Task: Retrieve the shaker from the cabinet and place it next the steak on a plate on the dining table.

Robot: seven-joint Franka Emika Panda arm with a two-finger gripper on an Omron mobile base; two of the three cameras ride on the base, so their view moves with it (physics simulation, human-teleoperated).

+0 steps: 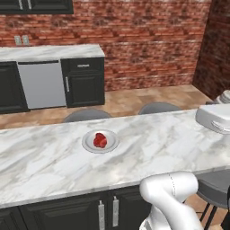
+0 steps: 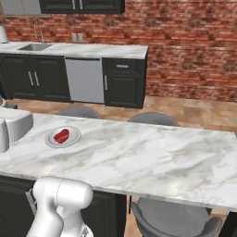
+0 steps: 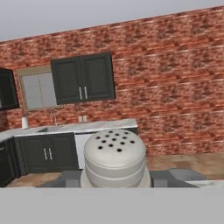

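Shaker: the shaker (image 3: 114, 158) sits upright and close in the hand view, its domed top dotted with dark holes, low in the middle of the view.
Gripper: the gripper (image 3: 114, 180) is pinched onto the shaker; dark finger parts show at each side of the shaker's base.
Plate: the plate (image 1: 100, 141) lies on the marble top, left of centre in the left base view and at the left in the right base view (image 2: 63, 136).
Steak: the steak (image 1: 100, 140) is a red lump lying on the middle of the plate, also seen from the right base (image 2: 61, 135).
Dining table: the dining table (image 1: 148, 143) runs across both base views, white with grey veins, with black doors and silver handles under its near edge.
Stools: grey round stools (image 1: 158, 108) stand just behind the table's far edge.
Back wall: red brick wall (image 3: 175, 78) carries black upper cabinets (image 3: 83, 78) above a counter with a sink (image 2: 34, 46) and a grey dishwasher (image 2: 85, 80).
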